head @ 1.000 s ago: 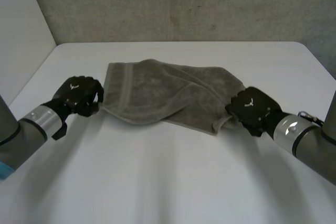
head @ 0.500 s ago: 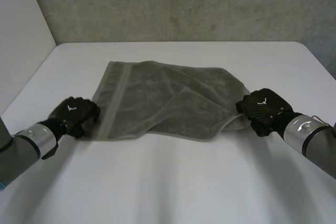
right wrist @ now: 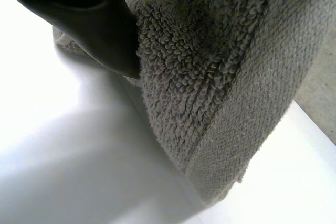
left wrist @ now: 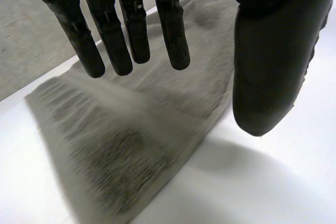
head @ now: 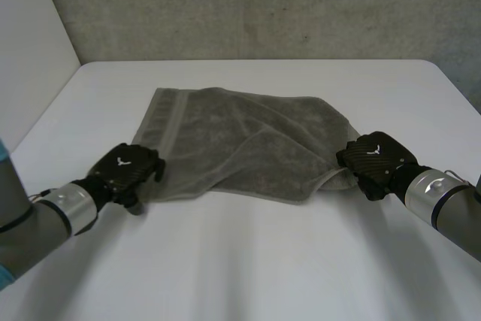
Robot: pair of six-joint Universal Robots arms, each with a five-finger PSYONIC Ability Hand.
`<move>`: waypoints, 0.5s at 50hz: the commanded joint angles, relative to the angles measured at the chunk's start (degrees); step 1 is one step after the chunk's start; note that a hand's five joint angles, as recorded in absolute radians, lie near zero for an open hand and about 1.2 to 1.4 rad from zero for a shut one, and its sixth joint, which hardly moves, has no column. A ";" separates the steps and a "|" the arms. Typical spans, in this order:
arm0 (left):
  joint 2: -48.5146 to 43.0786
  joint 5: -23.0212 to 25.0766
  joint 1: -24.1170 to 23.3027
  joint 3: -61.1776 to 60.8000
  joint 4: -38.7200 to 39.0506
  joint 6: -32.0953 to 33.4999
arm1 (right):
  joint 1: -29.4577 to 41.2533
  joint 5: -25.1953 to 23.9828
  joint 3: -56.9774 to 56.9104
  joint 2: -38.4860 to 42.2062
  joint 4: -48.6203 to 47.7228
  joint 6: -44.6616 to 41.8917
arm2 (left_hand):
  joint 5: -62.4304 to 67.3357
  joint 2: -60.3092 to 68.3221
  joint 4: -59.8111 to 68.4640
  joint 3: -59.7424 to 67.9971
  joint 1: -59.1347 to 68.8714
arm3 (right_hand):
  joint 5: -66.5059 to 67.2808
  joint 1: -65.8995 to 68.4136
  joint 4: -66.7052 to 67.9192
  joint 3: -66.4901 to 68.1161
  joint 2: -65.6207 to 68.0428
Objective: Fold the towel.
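Fingers of your left hand hang straight, with the thumb held wide of them, so that hand is open and grips nothing. In its wrist view the towel lies flat just beneath the fingertips. In the head view this hand sits in the lower left of the frame, at the towel's near left corner, probably poised to take that corner.

Your right hand, at the middle right of the frame, is closed on the towel's right corner. Its wrist view shows the thumb pressed into the looped pile, with the woven hem band hanging down beside it. That grip seems meant to anchor the right end while the left end is taken up.

Between both hands, the grey towel spreads across the middle of the white table. Its banded left edge runs toward the upper left, and a loose diagonal ridge crosses it where one layer lies over another. I judge the fold barely begun: you would want both near corners held first.
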 commanded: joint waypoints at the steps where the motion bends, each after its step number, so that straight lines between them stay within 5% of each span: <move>1: -2.93 -2.57 -5.87 2.86 2.50 -5.11 | -0.04 -0.03 0.06 0.00 0.00 -0.01 | -0.64 -2.41 -2.84 -3.08 -1.53 | 3.51 3.83 3.09 3.88 5.62; 10: -9.60 -11.09 -11.85 9.44 7.07 -7.04 | -0.13 -0.03 0.15 0.00 0.00 -0.01 | -0.30 -2.08 -2.51 -2.75 -1.19 | 3.51 3.83 3.09 3.88 5.62; 25: -14.00 -12.24 -13.61 15.08 6.72 -7.13 | -0.66 -0.03 0.24 0.09 0.00 -0.19 | 2.56 0.79 0.35 0.12 1.67 | 3.51 3.83 3.09 3.88 5.62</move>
